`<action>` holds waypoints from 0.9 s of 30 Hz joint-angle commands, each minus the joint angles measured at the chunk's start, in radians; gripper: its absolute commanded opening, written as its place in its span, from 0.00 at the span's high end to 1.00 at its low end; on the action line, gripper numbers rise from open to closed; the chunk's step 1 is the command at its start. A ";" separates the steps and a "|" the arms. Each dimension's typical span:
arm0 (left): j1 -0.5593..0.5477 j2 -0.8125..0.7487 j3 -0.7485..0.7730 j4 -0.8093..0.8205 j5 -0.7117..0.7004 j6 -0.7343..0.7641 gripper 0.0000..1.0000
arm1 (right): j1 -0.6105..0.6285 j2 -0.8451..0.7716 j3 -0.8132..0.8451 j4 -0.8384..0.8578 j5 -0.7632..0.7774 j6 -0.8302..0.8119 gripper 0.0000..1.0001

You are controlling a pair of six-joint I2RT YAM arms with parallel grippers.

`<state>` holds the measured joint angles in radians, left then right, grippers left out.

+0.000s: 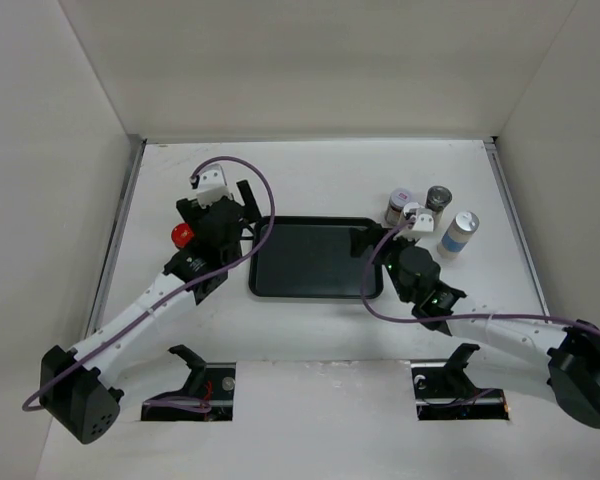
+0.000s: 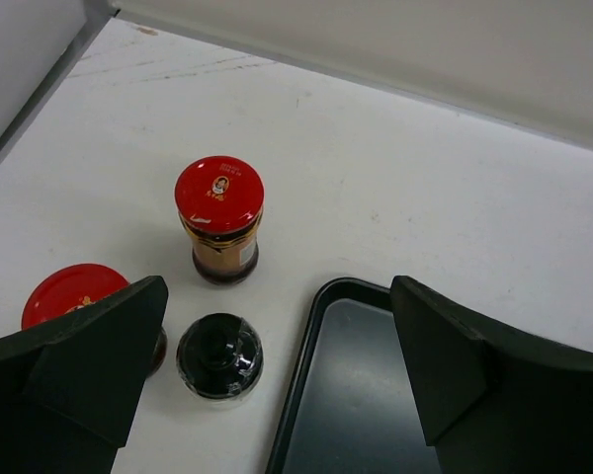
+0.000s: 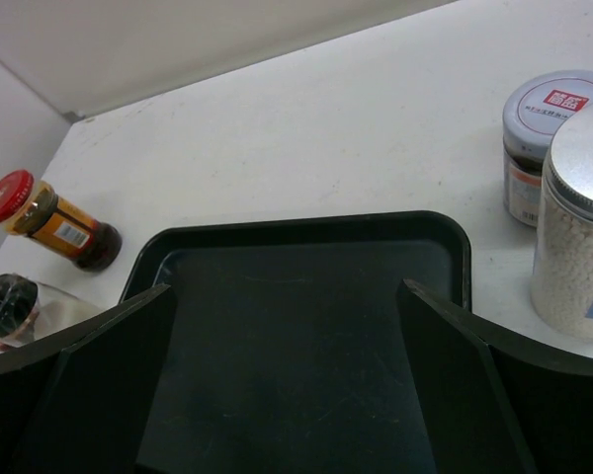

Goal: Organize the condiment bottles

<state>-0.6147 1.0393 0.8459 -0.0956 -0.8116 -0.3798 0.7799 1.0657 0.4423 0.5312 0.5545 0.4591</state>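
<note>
The black tray [image 1: 310,262] lies mid-table with nothing in it. Left of it stand two red-capped jars [image 2: 218,215] [image 2: 71,294] and a dark-lidded jar [image 2: 219,355]; the top view shows only one red cap [image 1: 183,235] beside the arm. My left gripper [image 2: 277,331] is open and empty above the tray's left edge, the dark-lidded jar just inside its left finger. Right of the tray stand a jar with a red-and-white lid [image 1: 398,207], a dark-lidded jar [image 1: 439,198] and a blue-labelled jar [image 1: 460,232]. My right gripper [image 3: 287,296] is open and empty over the tray's right part.
White walls enclose the table on the left, back and right. In the right wrist view the jar of white beads [image 3: 576,227] and the jar with the red-and-white lid [image 3: 551,133] stand close beside the tray's right rim [image 3: 462,259].
</note>
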 commanded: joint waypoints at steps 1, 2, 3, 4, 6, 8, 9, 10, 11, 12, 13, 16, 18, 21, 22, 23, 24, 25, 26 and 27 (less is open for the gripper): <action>0.031 -0.045 -0.022 0.000 -0.003 -0.011 0.00 | 0.017 -0.012 0.033 0.036 0.021 -0.017 0.00; 0.040 -0.074 -0.040 0.007 -0.004 -0.010 0.00 | 0.025 -0.012 0.042 0.030 0.016 -0.019 0.00; 0.051 -0.106 -0.063 0.016 -0.004 -0.011 0.00 | 0.037 -0.009 0.048 0.030 0.015 -0.020 0.00; 0.066 -0.139 -0.091 0.039 -0.006 -0.011 0.00 | 0.057 -0.004 0.058 0.029 0.015 -0.028 0.00; 0.098 -0.176 -0.117 0.059 -0.008 -0.002 0.00 | 0.087 0.020 0.078 0.030 0.018 -0.057 0.00; 0.132 -0.189 -0.119 0.036 -0.027 0.010 0.00 | 0.117 0.048 0.094 0.038 0.015 -0.082 0.00; 0.146 -0.199 -0.120 0.022 -0.035 0.010 0.00 | 0.135 0.060 0.104 0.038 0.013 -0.088 0.00; 0.161 -0.214 -0.128 0.011 -0.044 0.010 0.00 | 0.156 0.068 0.110 0.039 0.013 -0.097 0.00; 0.178 -0.232 -0.142 0.008 -0.050 0.010 0.00 | 0.175 0.071 0.114 0.042 0.012 -0.111 0.00; 0.201 -0.249 -0.155 0.008 -0.054 0.006 0.00 | 0.187 0.071 0.115 0.049 0.009 -0.123 0.00; 0.227 -0.260 -0.169 0.016 -0.043 0.002 0.00 | 0.195 0.065 0.113 0.056 0.001 -0.141 0.01; 0.276 -0.260 -0.179 0.017 0.041 0.005 0.42 | 0.198 0.054 0.093 0.078 -0.019 -0.146 0.57; 0.283 -0.249 -0.186 0.002 0.048 -0.008 0.58 | 0.195 0.057 0.098 0.053 -0.022 -0.134 0.67; 0.281 -0.208 -0.186 -0.015 0.017 -0.019 0.49 | 0.190 0.063 0.105 0.039 -0.016 -0.132 0.58; 0.284 -0.185 -0.177 -0.027 0.014 -0.021 0.41 | 0.189 0.063 0.102 0.044 -0.016 -0.132 0.53; 0.284 -0.164 -0.171 -0.038 0.009 -0.024 0.29 | 0.187 0.066 0.101 0.044 -0.021 -0.131 0.50; 0.281 -0.153 -0.172 -0.039 0.005 -0.028 0.23 | 0.187 0.066 0.102 0.041 -0.022 -0.131 0.48; 0.280 -0.139 -0.179 -0.033 -0.006 -0.034 0.18 | 0.187 0.068 0.105 0.036 -0.022 -0.132 0.45; 0.283 -0.121 -0.186 -0.032 -0.017 -0.044 0.13 | 0.189 0.068 0.105 0.039 -0.022 -0.137 0.41; 0.292 -0.092 -0.186 -0.029 -0.023 -0.054 0.10 | 0.189 0.066 0.105 0.042 -0.022 -0.142 0.38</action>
<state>-0.3363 0.9142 0.6666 -0.1310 -0.8055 -0.4049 0.9737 1.1378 0.5114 0.5381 0.5415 0.3313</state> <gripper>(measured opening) 0.881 0.600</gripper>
